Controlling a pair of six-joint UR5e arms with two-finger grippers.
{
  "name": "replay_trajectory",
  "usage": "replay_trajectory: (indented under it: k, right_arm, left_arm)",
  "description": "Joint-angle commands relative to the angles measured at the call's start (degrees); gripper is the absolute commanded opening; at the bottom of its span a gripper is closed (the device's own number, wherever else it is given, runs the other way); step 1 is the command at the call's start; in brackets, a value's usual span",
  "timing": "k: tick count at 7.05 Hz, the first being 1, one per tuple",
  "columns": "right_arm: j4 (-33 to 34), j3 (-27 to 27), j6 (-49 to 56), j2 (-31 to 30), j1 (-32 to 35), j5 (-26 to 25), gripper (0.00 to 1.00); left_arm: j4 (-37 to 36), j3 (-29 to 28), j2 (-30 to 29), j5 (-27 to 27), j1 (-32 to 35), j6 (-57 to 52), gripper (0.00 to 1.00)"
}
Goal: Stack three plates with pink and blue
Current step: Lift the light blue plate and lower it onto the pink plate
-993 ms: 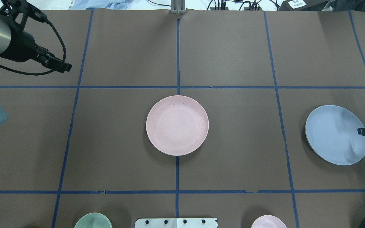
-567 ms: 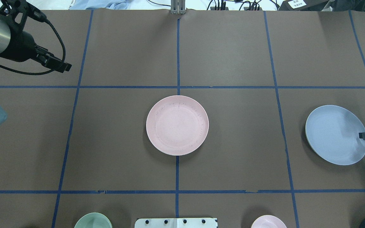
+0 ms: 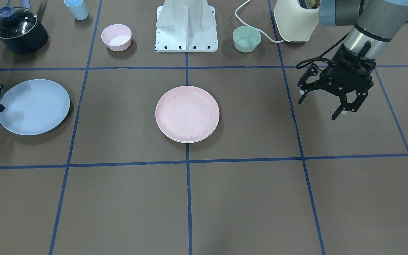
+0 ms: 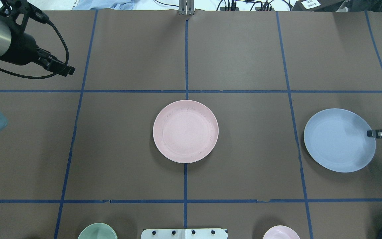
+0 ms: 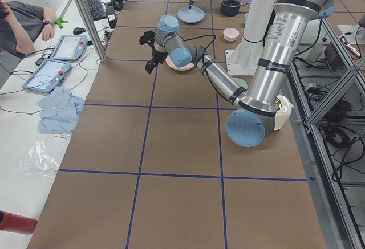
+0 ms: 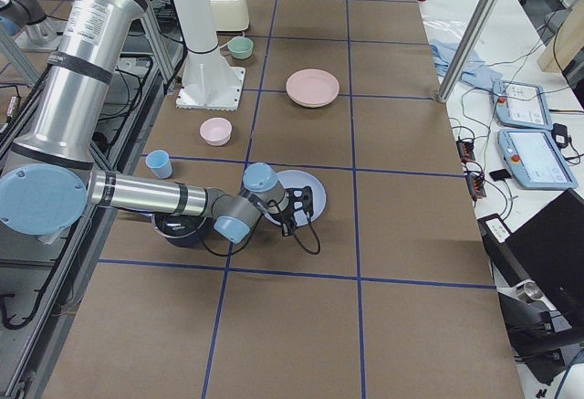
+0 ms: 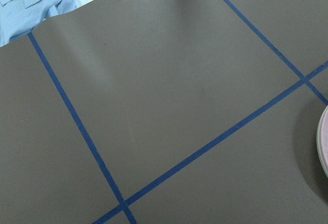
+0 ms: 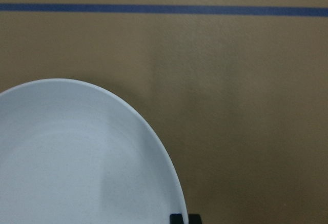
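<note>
Pinching the rim of the light blue plate [image 4: 338,141], jaws clamped, the right gripper [image 4: 373,133] holds it near the table's [image 4: 244,159] right edge. The pink plate [image 4: 185,131] lies empty at centre atop a cream plate [image 3: 190,142]; the left gripper [image 3: 318,108] hangs with jaws apart.

Silver tubular arms [image 5: 274,49], pale blue joint caps [image 5: 246,128], black left gripper [image 3: 317,109], looped black cable [image 4: 65,44], white base [image 3: 186,24]

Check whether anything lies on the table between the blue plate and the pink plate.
Nothing visible does. Between the blue plate, held at its rim by the right end effector, and the pink plate lies only bare table crossed by one blue tape line.
</note>
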State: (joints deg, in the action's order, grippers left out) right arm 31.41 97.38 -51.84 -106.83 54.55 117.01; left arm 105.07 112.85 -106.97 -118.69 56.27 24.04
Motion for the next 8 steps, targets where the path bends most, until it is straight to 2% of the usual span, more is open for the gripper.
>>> replay_trajectory:
  k: [1, 3, 5, 6, 7, 8]
  right_arm:
    - [10.55, 6.64, -0.19, 6.87, 4.86, 6.21, 0.00]
    - [15.07, 8.87, -12.94, 19.05, 3.65, 6.39, 0.00]
    - [17.78, 8.96, -24.22, 29.26, -3.28, 5.69, 0.00]
    - [23.12, 8.97, -26.62, 34.18, -6.88, 3.17, 0.00]
    - [30.65, 10.62, -26.90, 37.63, -12.39, -3.91, 0.00]
    - [35.86, 11.51, -27.34, 39.84, -16.97, -8.42, 0.00]
  left_arm:
    - [0.05, 0.00, 0.01, -0.05, -0.01, 0.30, 1.00]
    - [0.05, 0.00, 0.01, -0.05, -0.02, 0.39, 1.00]
    - [0.05, 0.00, 0.01, 0.03, -0.02, 0.48, 1.00]
    - [0.05, 0.00, 0.01, -0.05, -0.02, 0.48, 1.00]
    - [0.05, -0.09, 0.01, -0.05, -0.02, 0.48, 1.00]
    - [0.05, -0.35, 0.01, -0.05, -0.19, 0.48, 1.00]
